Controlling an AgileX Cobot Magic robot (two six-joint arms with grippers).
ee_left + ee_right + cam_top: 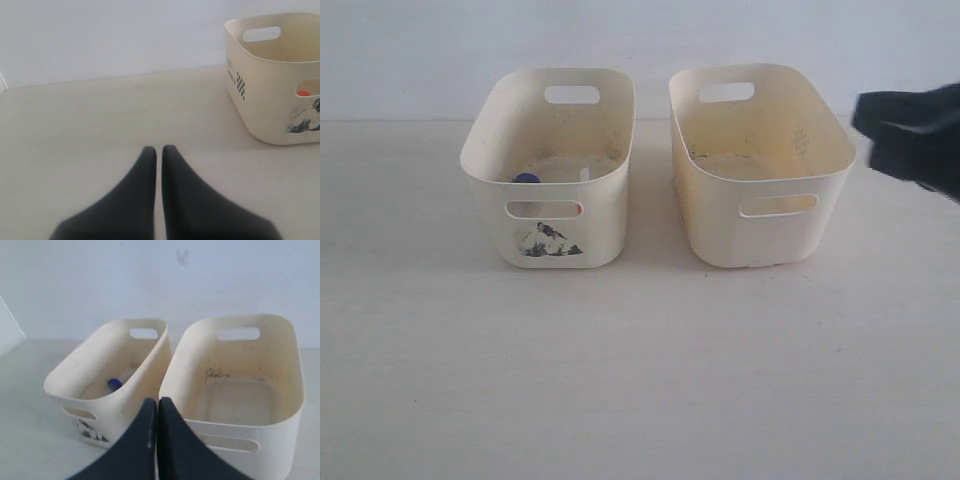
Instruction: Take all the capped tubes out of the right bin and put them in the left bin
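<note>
The left bin (480,165), with its bird print, holds a blue-capped tube (527,180); an orange cap (578,208) shows through its front slot. In the right wrist view that blue cap (114,383) lies on the left bin's (65,385) floor. The plain right bin (760,235) shows no tubes inside; its floor (235,400) looks bare. My right gripper (158,402) is shut with nothing held, raised beside the right bin's far right (910,135). My left gripper (158,150) is shut over bare table, away from the left bin (260,105), whose slot shows an orange cap (304,93).
The two bins stand side by side on a pale table (640,380), close to a white wall (420,50). Bare table lies in front of the bins and to the left of the printed one.
</note>
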